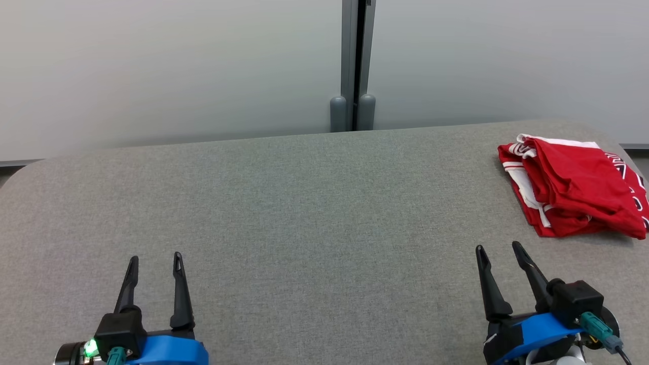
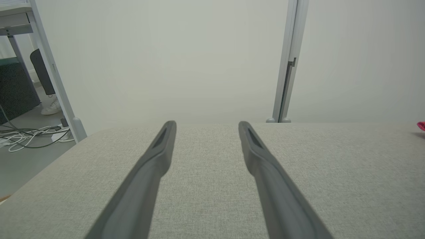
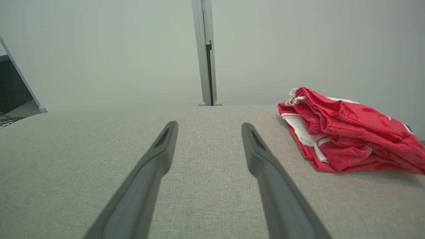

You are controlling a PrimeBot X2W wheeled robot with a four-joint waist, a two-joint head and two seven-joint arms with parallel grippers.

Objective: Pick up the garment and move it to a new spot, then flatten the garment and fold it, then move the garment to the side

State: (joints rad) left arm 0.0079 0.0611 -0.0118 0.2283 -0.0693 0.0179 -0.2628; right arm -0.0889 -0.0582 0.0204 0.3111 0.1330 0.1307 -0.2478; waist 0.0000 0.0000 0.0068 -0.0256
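Observation:
A red garment (image 1: 575, 187) with white trim lies folded in a layered stack at the far right of the grey fabric table (image 1: 304, 213). The right wrist view shows the garment (image 3: 348, 129) ahead and to the right of the fingers. My right gripper (image 1: 499, 250) stands open at the lower right, a short way in front of the garment, holding nothing. Over at the lower left my left gripper (image 1: 155, 258) is open too, far from the cloth. A sliver of the garment (image 2: 421, 125) peeks in at the right edge of the left wrist view.
A pale wall with a grey vertical post (image 1: 355, 66) rises behind the table. Off the table's left side, the left wrist view shows cables (image 2: 30, 134) on the floor, a desk leg and a white shoe (image 2: 51, 108).

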